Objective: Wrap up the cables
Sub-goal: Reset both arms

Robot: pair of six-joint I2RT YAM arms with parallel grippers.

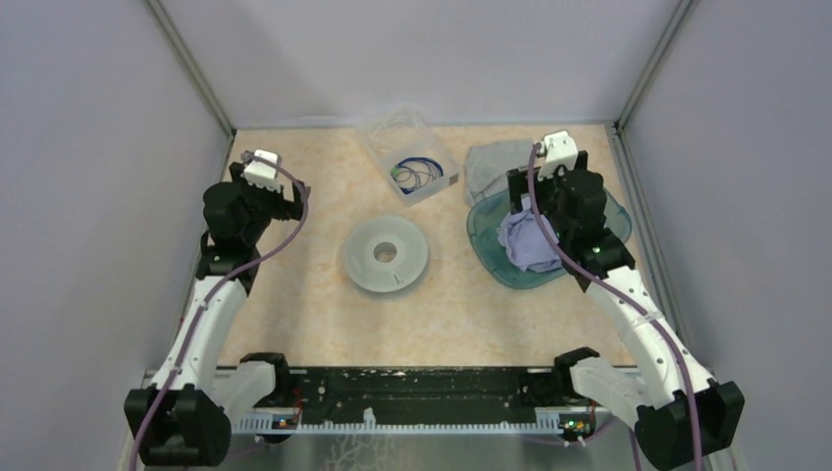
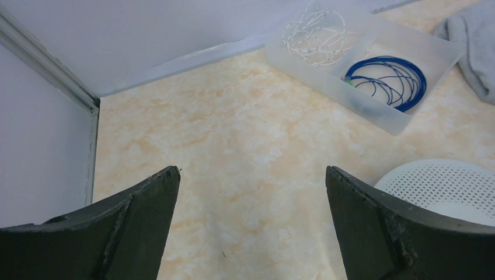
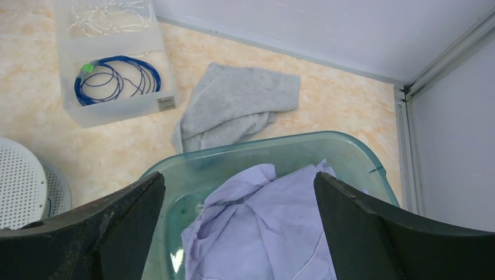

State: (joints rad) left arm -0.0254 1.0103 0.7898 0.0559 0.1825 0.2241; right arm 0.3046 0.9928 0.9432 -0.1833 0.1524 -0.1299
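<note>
Your left gripper [image 2: 252,170] stands wide open and empty over the far-left part of the desk [image 1: 314,314]. Your right gripper [image 3: 239,175] is equally wide open and holds nothing, above the teal basin [image 3: 262,140] by the right edge. The pale spool [image 1: 368,265] lies at desk centre. The cables are in the clear box at the back.

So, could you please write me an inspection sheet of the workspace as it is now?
Surface: marbled beige table, no spill seen.
Job's things: pale grey spool lies flat at centre; blue and white cables in separate compartments of a clear box.
Clutter: grey cloth; teal basin holding lavender cloth.
Grippers: left gripper and right gripper both open, empty.
Cables: purple cords run along both arms.
Surroundings: pale walls on three sides.
</note>
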